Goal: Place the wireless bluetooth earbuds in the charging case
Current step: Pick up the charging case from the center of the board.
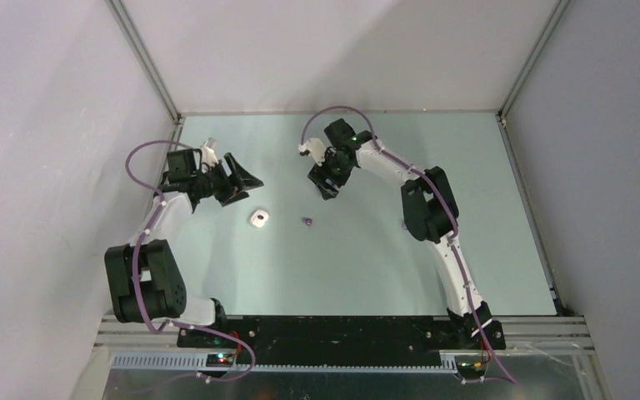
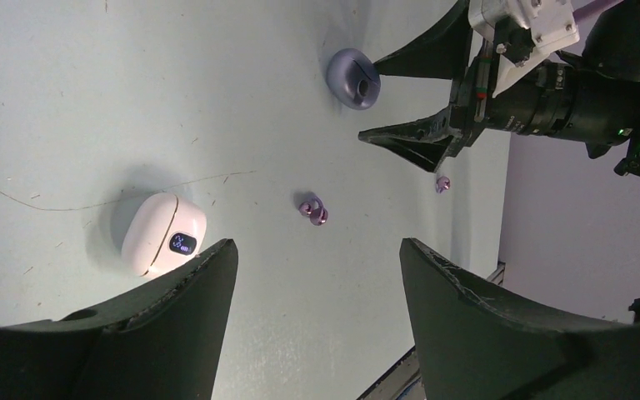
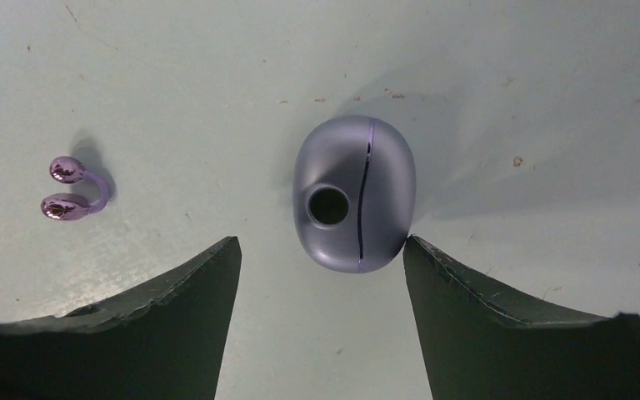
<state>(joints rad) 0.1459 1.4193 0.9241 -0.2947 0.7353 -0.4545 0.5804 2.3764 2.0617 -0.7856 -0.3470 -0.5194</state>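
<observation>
Both cases lay shut on the bench (image 1: 342, 267), so by my reading neither was ready to take an earbud, and a lid had to be opened first. That would explain why the right claw (image 1: 327, 185) hung low over the purple case (image 3: 354, 193), which sat in the middle of the bench toward the far edge, seam up and with a round recess showing. In the top view that case was hidden under the claw.

A purple earbud (image 3: 71, 187), a small curved clip with two shiny ends, lay loose at the centre of the bench, apart from both cases. The second purple earbud (image 2: 442, 184) lay further toward the right edge, near the right arm. The white case (image 2: 164, 233), with a small lit display on its face, lay left of centre. No white earbuds showed anywhere.

The right claw was spread wide and straddled the purple case. One finger's tip was at the case's edge, though I could not tell whether it touched. The other finger stood clear, so the claw pinched nothing.

The left claw (image 1: 246, 182) was also spread and empty, hovering toward the left edge and pointed at the white case and the central earbud, probably waiting to steady a case or pick up the earbud.
</observation>
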